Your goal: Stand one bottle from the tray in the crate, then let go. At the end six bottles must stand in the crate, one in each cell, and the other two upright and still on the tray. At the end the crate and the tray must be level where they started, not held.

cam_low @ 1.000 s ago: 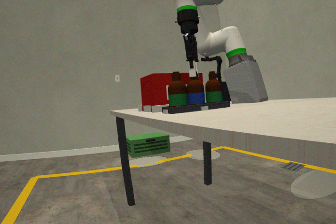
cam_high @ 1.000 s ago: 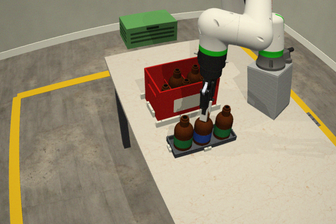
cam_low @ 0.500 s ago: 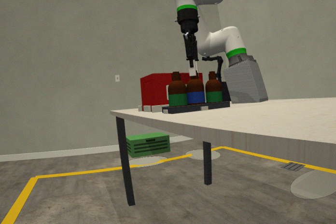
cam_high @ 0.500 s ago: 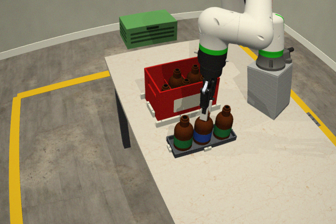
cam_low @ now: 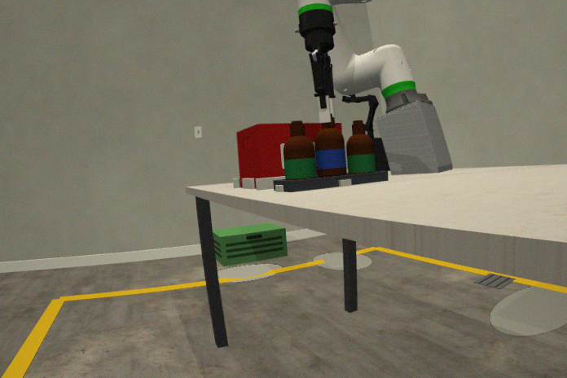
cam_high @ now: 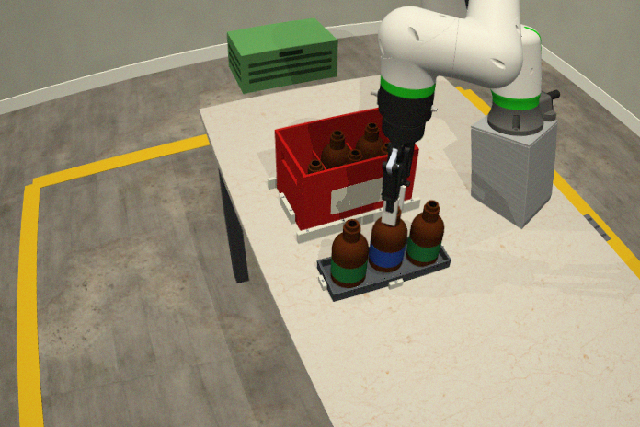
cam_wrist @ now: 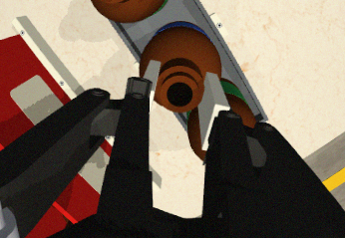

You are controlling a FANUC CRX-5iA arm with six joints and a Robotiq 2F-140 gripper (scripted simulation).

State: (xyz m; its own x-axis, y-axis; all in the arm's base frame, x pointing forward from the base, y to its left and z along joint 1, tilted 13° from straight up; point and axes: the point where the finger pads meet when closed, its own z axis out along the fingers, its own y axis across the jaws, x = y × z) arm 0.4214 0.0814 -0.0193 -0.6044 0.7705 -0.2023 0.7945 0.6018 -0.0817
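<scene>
End effector [cam_wrist: 177,92] clamped on the neck of the blue-banded bottle [cam_high: 387,246], one pale pad on each side of the neck in the wrist view, fingers pointing straight down. Bottle is the middle one of three in the dark tray [cam_high: 384,285]; whether its base touches the tray floor or sits just above it, cannot tell. It stands upright.

Green-banded bottle [cam_high: 349,259] stands in the tray just to one side of the end effector, second green-banded bottle [cam_high: 425,238] just to the other side, partly hidden behind a finger in the wrist view. Both upright, close beside the gripped bottle. Tray lies flat on the pale counter [cam_high: 464,318].

Red crate [cam_high: 320,190] just behind the end effector, on the counter, sitting level between pale blocks at its base. Brown bottle necks show above the dividers inside; several cells filled, exact count not readable because the wrist blocks part of the crate.

Farther back: grey pedestal [cam_high: 508,178] carrying the arm, at the counter edge. Beyond the counter, green cabinet [cam_high: 281,52] on the floor by the wall, yellow floor line [cam_high: 28,257] around the area
</scene>
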